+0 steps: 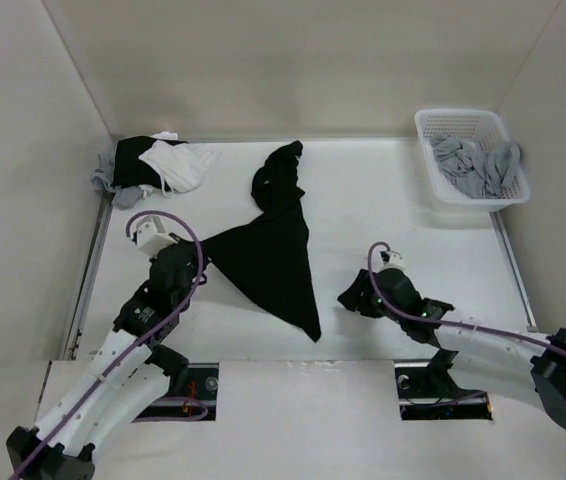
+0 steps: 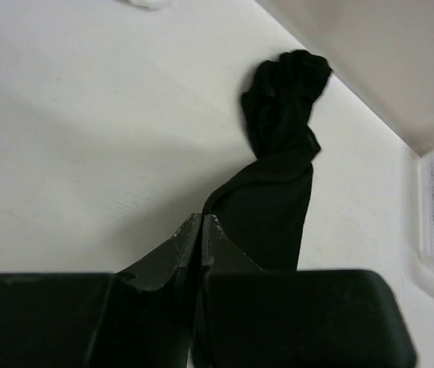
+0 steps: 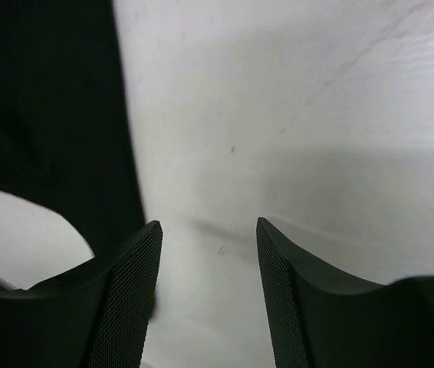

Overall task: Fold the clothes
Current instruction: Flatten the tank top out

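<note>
Heap (image 1: 161,165) and basket (image 1: 463,115) lie at far corners, apart from black top (image 1: 268,260).

robot arms: two, left arm (image 1: 113,370) at 7 o'clock and right arm (image 1: 493,350) at 5 o'clock
grippers: two, left gripper (image 2: 202,221) and right gripper (image 3: 208,226), one per arm
purple cables (image 1: 168,218): two, one along each arm
black top (image 1: 268,255): one, at the middle of the bench (image 1: 383,200)
bench: one
heap of garments (image 1: 158,165): one, at 11 o'clock, with white, black and grey pieces; the number of pieces cannot be told
white basket (image 1: 468,200): one, at 1 o'clock
light grey garments (image 1: 478,165): several bunched in the white basket; the exact number cannot be told
</note>
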You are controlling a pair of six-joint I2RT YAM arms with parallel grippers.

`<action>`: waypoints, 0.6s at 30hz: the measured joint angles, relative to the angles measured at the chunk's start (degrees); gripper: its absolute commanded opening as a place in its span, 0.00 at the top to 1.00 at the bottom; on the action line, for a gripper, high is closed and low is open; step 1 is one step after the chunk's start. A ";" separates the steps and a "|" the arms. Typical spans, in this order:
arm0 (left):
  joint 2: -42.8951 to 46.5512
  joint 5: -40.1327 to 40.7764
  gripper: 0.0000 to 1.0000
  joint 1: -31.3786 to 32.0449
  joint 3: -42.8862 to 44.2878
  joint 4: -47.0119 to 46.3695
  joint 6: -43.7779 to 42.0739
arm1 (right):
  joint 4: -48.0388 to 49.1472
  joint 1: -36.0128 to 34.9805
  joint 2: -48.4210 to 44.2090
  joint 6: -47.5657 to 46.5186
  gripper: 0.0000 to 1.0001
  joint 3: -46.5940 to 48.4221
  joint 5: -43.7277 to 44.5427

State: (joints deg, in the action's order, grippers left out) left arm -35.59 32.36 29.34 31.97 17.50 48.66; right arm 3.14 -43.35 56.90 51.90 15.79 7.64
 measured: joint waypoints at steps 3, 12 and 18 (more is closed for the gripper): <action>4.42 -2.54 0.98 -6.75 -1.66 2.49 0.39 | -1.36 -4.83 5.46 0.39 0.42 2.78 0.74; 12.50 -10.25 0.97 -21.46 -1.42 2.62 0.20 | 5.79 -11.65 20.92 1.60 0.34 11.52 0.48; 7.26 -16.63 0.97 -17.07 -3.02 -0.79 1.38 | 21.35 -10.67 38.56 3.37 0.37 21.53 -2.21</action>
State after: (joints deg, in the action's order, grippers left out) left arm -28.34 15.73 12.27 28.95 16.71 50.04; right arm 24.49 -54.02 95.46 55.27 37.32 5.43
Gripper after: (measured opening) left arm 0.032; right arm 0.650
